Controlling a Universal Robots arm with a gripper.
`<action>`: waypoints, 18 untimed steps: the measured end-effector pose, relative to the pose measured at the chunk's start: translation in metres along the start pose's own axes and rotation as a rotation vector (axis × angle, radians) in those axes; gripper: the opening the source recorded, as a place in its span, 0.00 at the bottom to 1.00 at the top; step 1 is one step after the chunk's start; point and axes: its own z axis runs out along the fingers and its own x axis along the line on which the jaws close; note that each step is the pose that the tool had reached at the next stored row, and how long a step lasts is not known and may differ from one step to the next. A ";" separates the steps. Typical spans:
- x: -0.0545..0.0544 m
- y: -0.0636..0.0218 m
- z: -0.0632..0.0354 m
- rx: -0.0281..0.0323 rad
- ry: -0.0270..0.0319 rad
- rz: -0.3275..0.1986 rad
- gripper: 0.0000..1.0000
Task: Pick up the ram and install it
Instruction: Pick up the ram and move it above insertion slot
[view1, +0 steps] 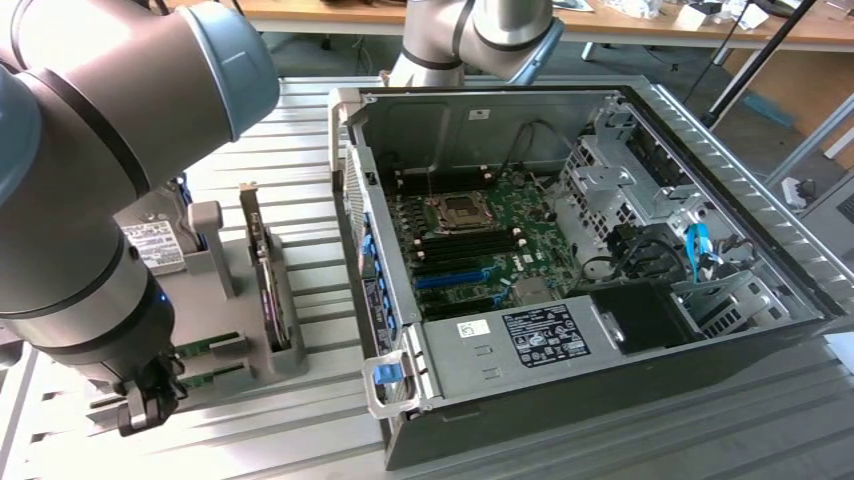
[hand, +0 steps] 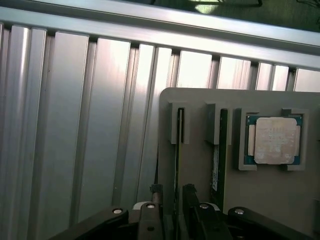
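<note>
In the exterior view we saw one hand (view1: 144, 398) low over the grey holder (view1: 220, 290) on the surface (view1: 320, 300), beside one open computer case (view1: 561, 250). In the wrist view its fingers (hand: 156, 197) stood spread astride one ram (hand: 177, 160), which stood on edge in its slot. A second stick (hand: 216, 165) and one processor chip (hand: 272, 140) sat alongside.

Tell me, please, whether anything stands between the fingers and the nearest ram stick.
Nothing visible does. The open gripper hangs over the ram, its fingers on either side of the stick's edge. A second stick stands apart in the next slot of the holder.
</note>
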 end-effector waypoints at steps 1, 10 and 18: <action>0.000 0.0000 -0.0003 -0.0004 0.0002 0.000 0.30; -0.003 -0.0003 0.0020 0.0000 -0.0032 0.000 0.30; -0.003 -0.0001 0.0083 -0.0002 -0.0031 0.000 0.30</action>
